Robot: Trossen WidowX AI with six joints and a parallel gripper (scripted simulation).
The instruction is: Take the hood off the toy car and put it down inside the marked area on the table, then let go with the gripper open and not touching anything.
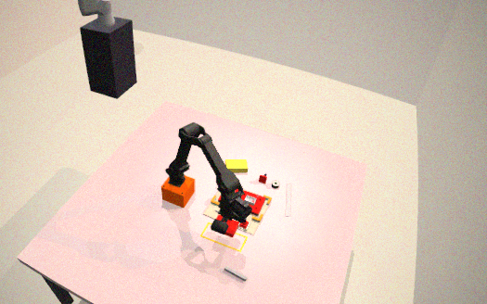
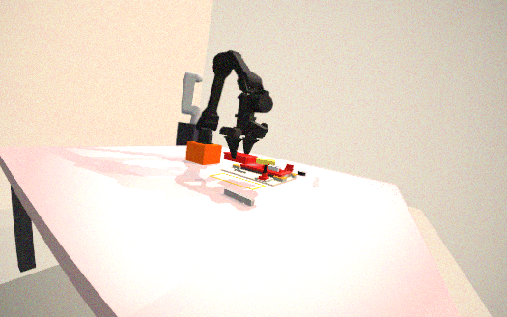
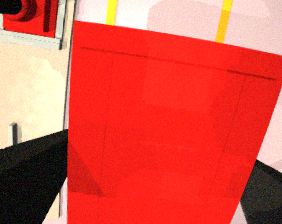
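The hood, a flat red panel (image 1: 231,229) (image 2: 239,158) (image 3: 167,115), is off the car and held above the table. My gripper (image 2: 240,154) (image 3: 158,152) is shut on it, one black finger at each side; in the top view the arm hides most of the fingers. The toy car's red body (image 1: 259,205) (image 2: 257,168) sits on a pale board with yellow-orange corner pieces. The marked area, a thin yellow outline (image 1: 221,244) (image 2: 231,182) (image 3: 224,22), lies on the table beside the board. In the wrist view the hood covers part of it.
A red part with a black post (image 2: 264,177) (image 3: 49,22) stands near the board's edge. A grey bar (image 1: 235,274) (image 2: 239,197) lies beyond the outline. A yellow block (image 1: 237,165), a small red block (image 1: 262,179) and a round part (image 1: 275,183) lie beyond the car.
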